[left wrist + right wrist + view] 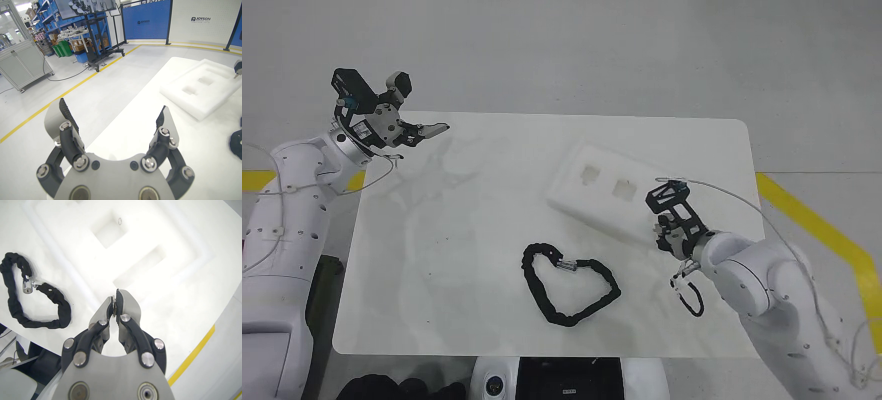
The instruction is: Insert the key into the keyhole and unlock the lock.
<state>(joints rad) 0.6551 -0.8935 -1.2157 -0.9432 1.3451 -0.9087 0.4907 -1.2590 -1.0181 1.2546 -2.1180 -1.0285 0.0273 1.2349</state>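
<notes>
Top view: straight down from above both arms, whole table [442, 300] in frame. Left wrist view: close behind the left gripper [113, 104], facing out past the table edge into the room. Right wrist view: close behind the right gripper [114, 296], facing steeply down. Shared by all three: foam tray [170, 285] and chain lock [37, 321].

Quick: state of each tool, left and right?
Left tool: open, holding nothing.
Right tool: closed on the key.

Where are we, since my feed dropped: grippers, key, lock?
Right gripper shut on key, by foam tray. Left gripper open at table corner. Chain lock on table, keyhole exposed.
</notes>
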